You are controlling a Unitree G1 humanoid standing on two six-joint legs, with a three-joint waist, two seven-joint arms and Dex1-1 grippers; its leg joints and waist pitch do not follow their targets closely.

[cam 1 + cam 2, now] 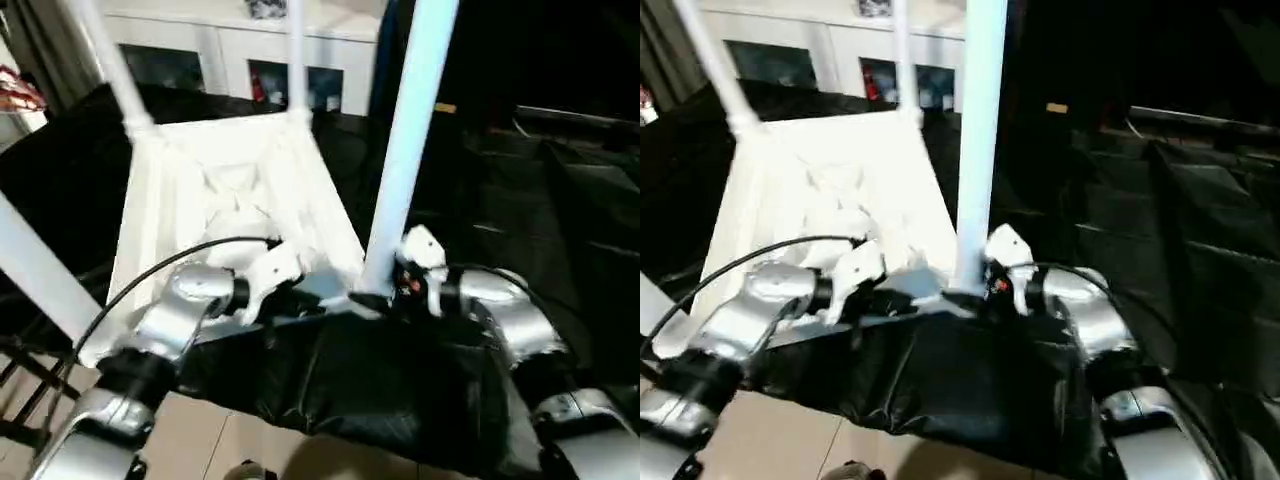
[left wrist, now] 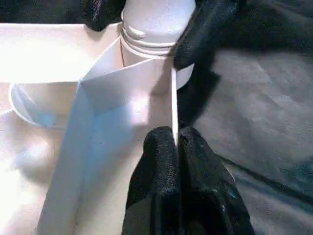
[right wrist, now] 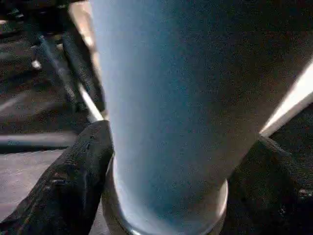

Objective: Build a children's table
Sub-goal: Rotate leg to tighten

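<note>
I work the two arms over the upturned children's table (image 1: pixel 235 190), its ribbed underside facing up on a bench draped in black cloth (image 1: pixel 400 390), with a white cabinet (image 1: pixel 230 50) standing behind. Three legs rise from the far and left corners; the fourth, the near leg (image 1: pixel 410 130), stands upright in the corner socket closest to my right arm.

My left claw (image 2: pixel 177 147) is pinched shut on the thin rim of the tabletop just beside that socket, one black finger on each face of the wall. My right claw (image 3: pixel 161 161) stands wide around the base of the near leg, fingers (image 3: pixel 73 181) flanking the tube on both sides; whether the pads press it or merely bracket it I cannot tell.

As I judge it, the step in hand is seating this last leg fully. The collar of the leg shows above the socket mouth in the left wrist view, so it may not be home. To do it well I would keep the left claw clamped so the top cannot slide on the cloth, close the right claw squarely on the tube low down, and push straight along the leg's axis, not sideways, or the tall leg may lever the socket and tip the top
</note>
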